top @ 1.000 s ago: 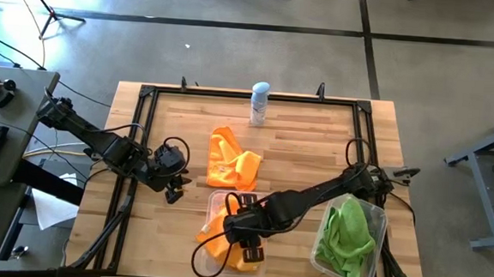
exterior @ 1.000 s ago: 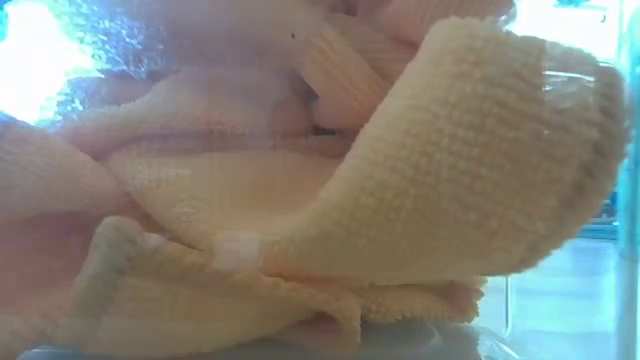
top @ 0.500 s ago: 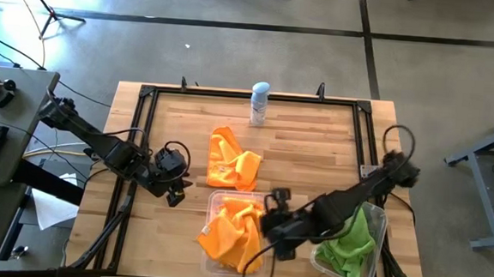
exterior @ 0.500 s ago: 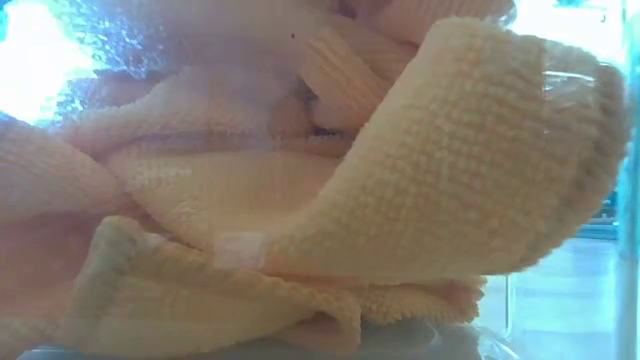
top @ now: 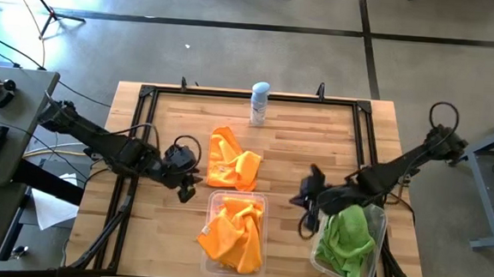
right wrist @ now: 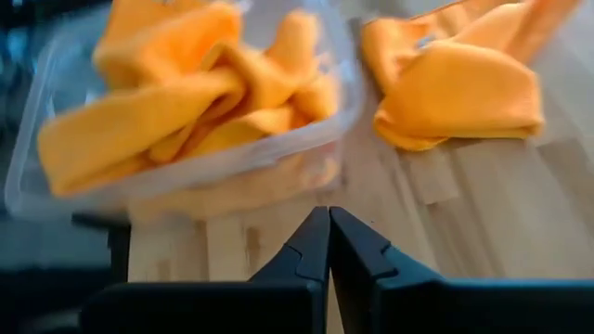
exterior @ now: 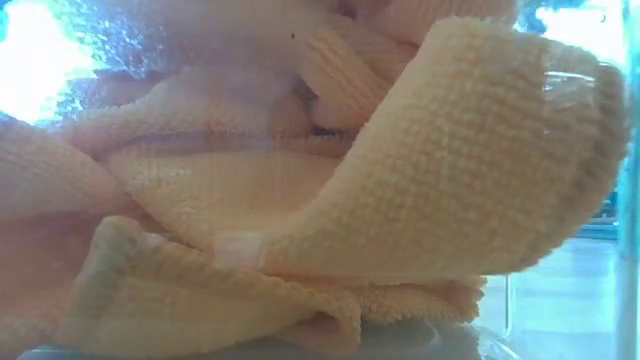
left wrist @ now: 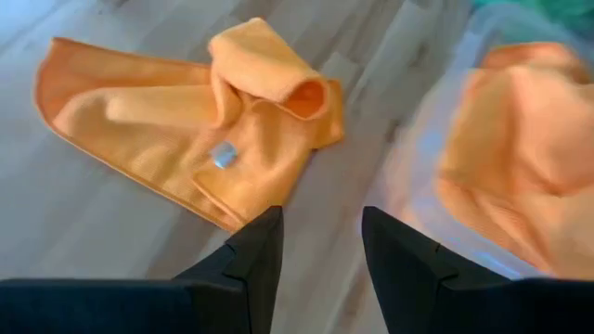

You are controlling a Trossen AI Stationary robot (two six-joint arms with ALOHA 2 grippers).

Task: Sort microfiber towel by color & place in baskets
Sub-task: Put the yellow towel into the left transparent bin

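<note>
I count green towels (top: 347, 235) binned, orange ones filling the basket (top: 234, 232), one orange towel (top: 231, 159) left on the surface just beyond it, left end effector (top: 188, 182) narrowly open beside it, right end effector (top: 305, 212) closed, empty.

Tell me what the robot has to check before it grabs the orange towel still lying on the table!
1. Loose orange towel on the table, nothing on top: ok.
2. Left gripper open beside it: ok.
3. Right gripper shut, clear of the orange-towel basket: ok.
4. That basket has room: cannot tell; a towel hangs over its rim.
5. Green towels in the other basket: ok.
</note>
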